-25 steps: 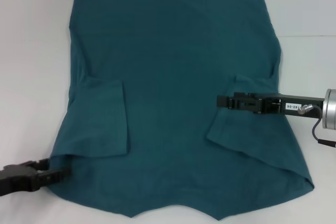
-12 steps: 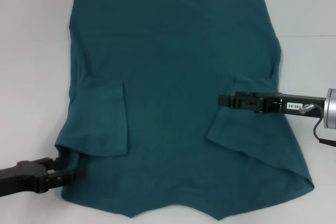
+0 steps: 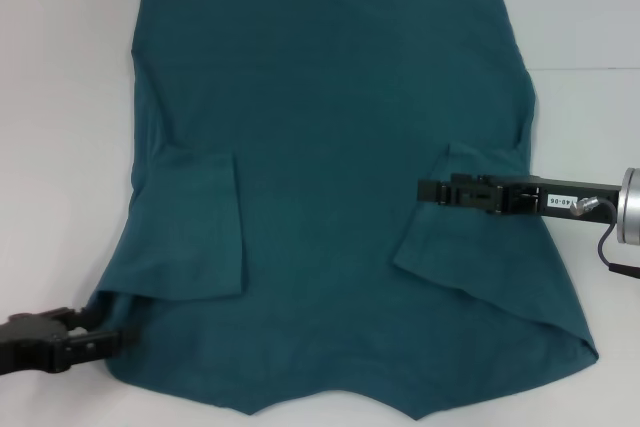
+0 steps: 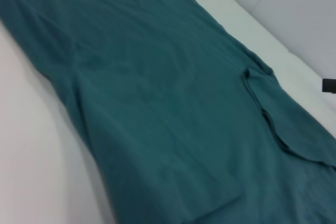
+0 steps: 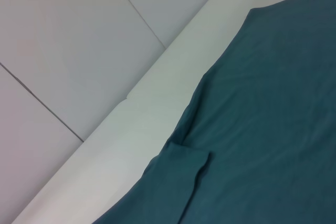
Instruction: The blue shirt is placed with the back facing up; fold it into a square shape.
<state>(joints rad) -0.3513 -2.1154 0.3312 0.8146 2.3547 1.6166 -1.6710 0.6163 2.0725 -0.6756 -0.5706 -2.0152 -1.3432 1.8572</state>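
The blue shirt (image 3: 330,177) lies flat on the white bench (image 3: 60,97), sleeves tucked inward. My left gripper (image 3: 95,340) is drawing back from its near-left corner; my right gripper (image 3: 440,191) hovers over the right sleeve. Both are open, and neither grips.

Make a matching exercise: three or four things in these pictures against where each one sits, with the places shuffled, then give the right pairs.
Things:
1. blue shirt
2. left gripper
3. right gripper
4. left sleeve

Places:
A. over the shirt's right sleeve
B. folded inward onto the shirt body
C. at the shirt's near left corner
D. spread flat on the white table

Pairs: 1-D, 2-C, 3-A, 4-B
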